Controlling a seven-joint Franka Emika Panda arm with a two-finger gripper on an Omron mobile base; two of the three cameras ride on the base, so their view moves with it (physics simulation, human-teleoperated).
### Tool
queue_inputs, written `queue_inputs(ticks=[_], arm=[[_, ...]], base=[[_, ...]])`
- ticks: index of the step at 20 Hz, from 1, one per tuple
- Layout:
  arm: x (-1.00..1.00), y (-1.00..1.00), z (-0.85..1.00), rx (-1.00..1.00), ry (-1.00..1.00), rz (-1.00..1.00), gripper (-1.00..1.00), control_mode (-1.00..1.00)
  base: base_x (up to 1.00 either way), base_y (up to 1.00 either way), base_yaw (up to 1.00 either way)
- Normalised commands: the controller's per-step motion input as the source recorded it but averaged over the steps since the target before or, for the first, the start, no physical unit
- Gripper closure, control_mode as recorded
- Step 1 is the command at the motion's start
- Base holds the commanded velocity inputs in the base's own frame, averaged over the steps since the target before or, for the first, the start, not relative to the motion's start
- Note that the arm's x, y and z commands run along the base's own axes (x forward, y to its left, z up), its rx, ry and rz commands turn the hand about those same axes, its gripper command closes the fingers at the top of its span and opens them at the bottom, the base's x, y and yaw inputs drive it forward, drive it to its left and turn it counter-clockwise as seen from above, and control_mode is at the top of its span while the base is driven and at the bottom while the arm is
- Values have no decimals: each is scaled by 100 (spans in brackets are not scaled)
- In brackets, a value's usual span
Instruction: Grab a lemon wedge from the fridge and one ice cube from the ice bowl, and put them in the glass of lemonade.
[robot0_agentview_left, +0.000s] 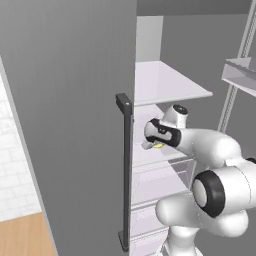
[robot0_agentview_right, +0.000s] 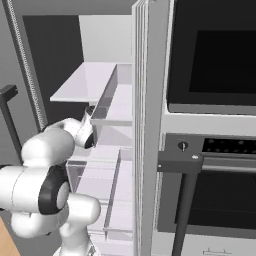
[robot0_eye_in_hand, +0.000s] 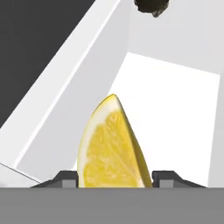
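The bright-yellow lemon wedge (robot0_eye_in_hand: 111, 148) stands upright between my two fingertips (robot0_eye_in_hand: 65, 178), filling the gap, above a white shelf inside the fridge (robot0_agentview_left: 75, 100). My gripper (robot0_eye_in_hand: 115, 179) is shut on it. From the left base view, the gripper (robot0_agentview_left: 150, 144) reaches into the open fridge just past the door's edge, and a sliver of the lemon wedge (robot0_agentview_left: 158, 145) shows under the hand. The ice bowl and the glass of lemonade are out of view.
A dark lump (robot0_eye_in_hand: 151, 6) lies farther back on the same shelf. The long dark door handle (robot0_agentview_left: 127, 170) stands close to the left of the hand. Clear drawers (robot0_agentview_left: 165, 175) sit below, a white shelf (robot0_agentview_left: 165, 82) above. A built-in oven (robot0_agentview_right: 220, 50) flanks the fridge on the right.
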Motion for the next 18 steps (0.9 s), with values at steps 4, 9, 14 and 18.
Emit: queue_inputs(ticks=[4,9,14,18], arm=[[-64,-25,100,0,4,0,100,-100],[-83,-13,90,0,8,0,100,-100],[-79,-1,94,0,3,-2,100,-100],[-69,0,98,-2,0,-6,100,-100]], base=[[0,0,0],[0,0,0],[0,0,0],[0,0,0]])
